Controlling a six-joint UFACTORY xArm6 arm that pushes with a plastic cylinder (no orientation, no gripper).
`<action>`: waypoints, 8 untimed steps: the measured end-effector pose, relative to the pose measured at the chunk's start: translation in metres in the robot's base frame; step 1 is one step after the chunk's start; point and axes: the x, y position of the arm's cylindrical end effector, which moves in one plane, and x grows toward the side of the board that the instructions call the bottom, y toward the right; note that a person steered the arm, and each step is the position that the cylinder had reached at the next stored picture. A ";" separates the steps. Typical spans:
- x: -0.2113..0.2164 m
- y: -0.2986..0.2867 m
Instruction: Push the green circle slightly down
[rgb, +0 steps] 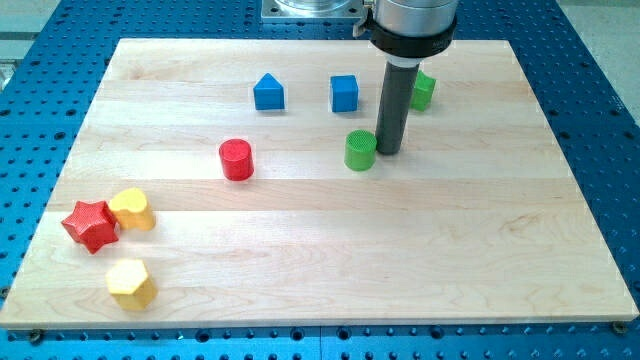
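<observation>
The green circle (360, 150) is a short green cylinder standing a little above the middle of the wooden board (320, 260). My tip (387, 151) rests on the board just to the view's right of it, very close or touching. The rod rises from there toward the view's top. A second green block (424, 90) sits partly hidden behind the rod, up and to the right.
A blue cube (344, 93) and a blue house-shaped block (268, 92) stand above the green circle. A red cylinder (237, 159) is to its left. A red star (89, 225) and two yellow blocks (132, 208) (130, 283) lie at the lower left.
</observation>
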 end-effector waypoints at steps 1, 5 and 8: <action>0.005 -0.017; 0.124 -0.035; 0.184 -0.173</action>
